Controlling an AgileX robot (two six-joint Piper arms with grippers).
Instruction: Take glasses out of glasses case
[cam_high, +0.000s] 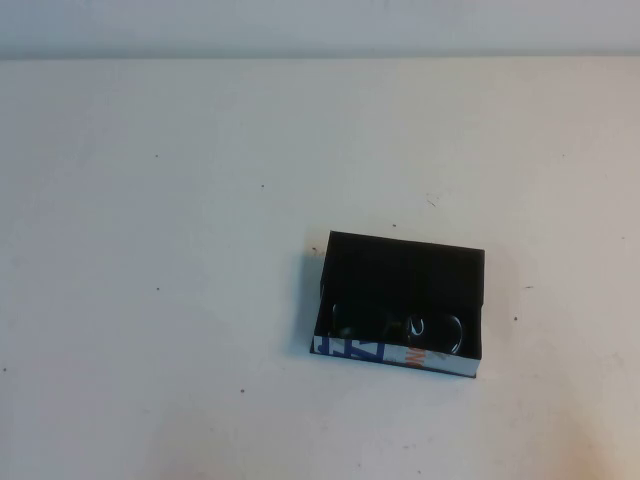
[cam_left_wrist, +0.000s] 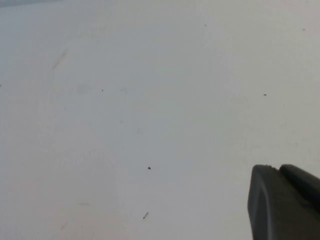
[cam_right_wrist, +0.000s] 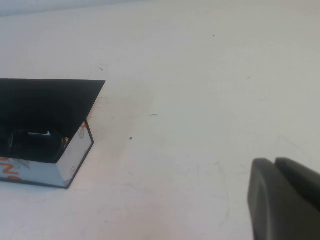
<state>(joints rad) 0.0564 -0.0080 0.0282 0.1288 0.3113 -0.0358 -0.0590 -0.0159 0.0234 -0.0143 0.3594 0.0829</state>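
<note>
Off-white counter (cam_high: 180, 300), speckled with small dark flecks, meeting a pale wall along the far edge in the high view. Right of centre and toward the near side: the glasses case (cam_high: 400, 300), a shallow black rectangular box lying flat with its top open. White front edge facing the robot, printed with blue letters and an orange mark. Slightly skewed on the counter rather than square to it.

Inside the case, against the front wall: the glasses (cam_high: 405, 330), black-framed with dark lenses, only faint glints on the lens rims picking them out from the black interior. Narrower than the box, lying wholly within it.

No arms visible in the high view. From the right wrist camera: one corner of the glasses case (cam_right_wrist: 45, 115) with its white side panel, and a dark lens of the glasses (cam_right_wrist: 35, 145) showing inside. Right pincer (cam_right_wrist: 285, 200) seen only as a dark tip at the picture's corner, above bare counter and well apart from the case; cannot tell whether open or closed.

From the left wrist camera: only bare counter and the dark tip of the left pincer (cam_left_wrist: 282, 202), holding nothing visible; cannot tell its state either.
</note>
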